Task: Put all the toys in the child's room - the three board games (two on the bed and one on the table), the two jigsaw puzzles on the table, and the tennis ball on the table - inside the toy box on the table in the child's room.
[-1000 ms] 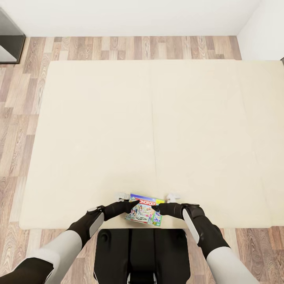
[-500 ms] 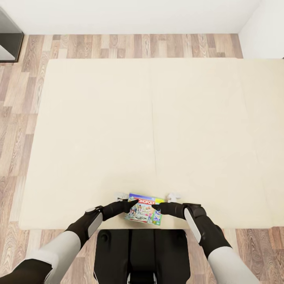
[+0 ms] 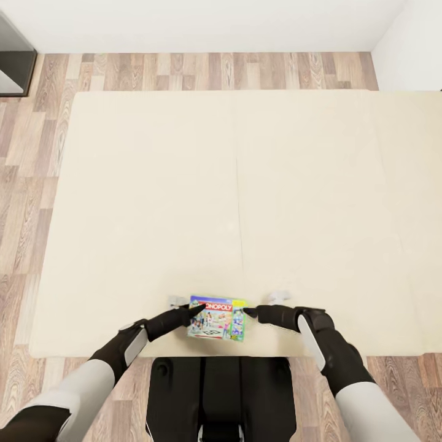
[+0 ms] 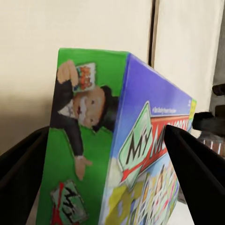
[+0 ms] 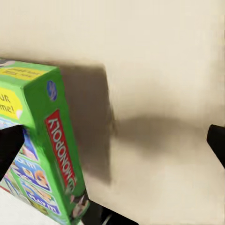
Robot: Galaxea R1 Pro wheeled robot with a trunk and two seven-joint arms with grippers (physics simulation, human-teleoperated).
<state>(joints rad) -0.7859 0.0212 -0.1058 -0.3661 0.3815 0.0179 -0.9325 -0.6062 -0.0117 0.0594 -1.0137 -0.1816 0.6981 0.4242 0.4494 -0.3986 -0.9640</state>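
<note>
A flat "MONOPOLY" board game (image 3: pixel 218 318) with green edges is held up over the beige bed (image 3: pixel 233 184) near its front edge. My left gripper (image 3: pixel 193 310) is shut on the box's left end. In the left wrist view the box (image 4: pixel 93 140) sits between the two black fingers (image 4: pixel 18 178), one at each face. My right gripper (image 3: pixel 253 312) is open just off the box's right end. In the right wrist view its fingers (image 5: pixel 9 145) stand wide apart, with the box (image 5: pixel 42 140) beside one of them and bare mattress between.
Wood-plank floor (image 3: pixel 24 184) surrounds the bed, with a white wall (image 3: pixel 202 24) beyond. A dark cabinet corner (image 3: pixel 12 67) shows at the far left. My black base (image 3: pixel 221 393) stands against the bed's front edge.
The box has shifted a little left and away and turned squarer to the bed, moving with my left gripper. My right gripper has drawn off to the right, away from the box.
</note>
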